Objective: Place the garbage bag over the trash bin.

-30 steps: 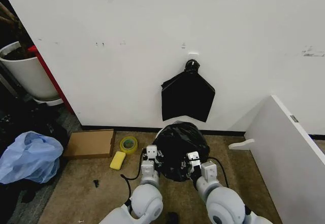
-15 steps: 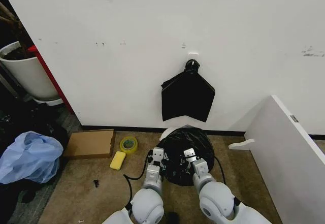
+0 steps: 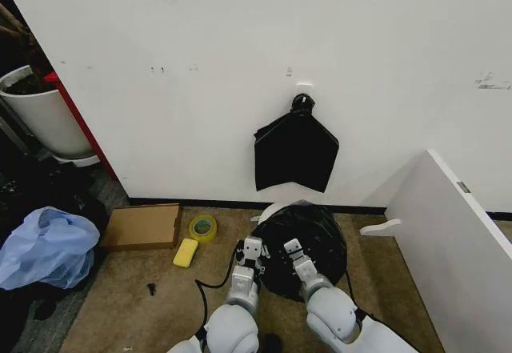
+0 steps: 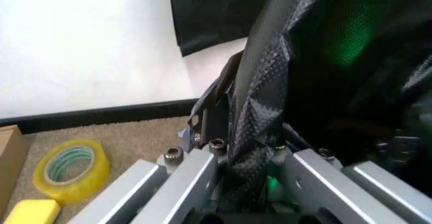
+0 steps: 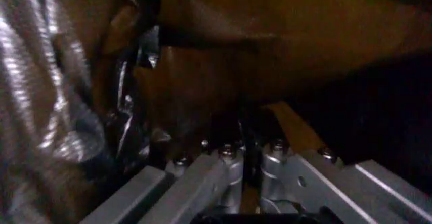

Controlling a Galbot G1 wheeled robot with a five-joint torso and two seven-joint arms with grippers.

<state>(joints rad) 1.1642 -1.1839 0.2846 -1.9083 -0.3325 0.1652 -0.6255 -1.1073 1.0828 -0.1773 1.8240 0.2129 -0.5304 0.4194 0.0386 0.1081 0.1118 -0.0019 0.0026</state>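
The glossy black garbage bag [image 3: 308, 237] is draped over the trash bin, of which a sliver of white rim [image 3: 267, 210] shows on the wall side. It stands on the carpet just before the wall. My left gripper [image 3: 253, 250] holds the bag's near left edge and my right gripper [image 3: 292, 250] its near middle, close together. In the left wrist view the wrinkled bag [image 4: 270, 102] runs between the left gripper's [image 4: 246, 158] shut fingers. The right wrist view has the right gripper [image 5: 246, 150] pinched on bag film [image 5: 60, 107].
A flat black sheaf of bags [image 3: 296, 154] hangs on the wall above the bin. A yellow tape roll [image 3: 202, 226], yellow sponge [image 3: 186, 252] and cardboard box [image 3: 144, 226] lie to the left. A white panel [image 3: 452, 233] stands to the right. A light blue bag [image 3: 46, 247] and a white tub [image 3: 44, 117] sit far left.
The left gripper has moved to the right and the right gripper to the left with the bag, drawing closer together. The bag now sits lower and wider over the bin, farther from the wall.
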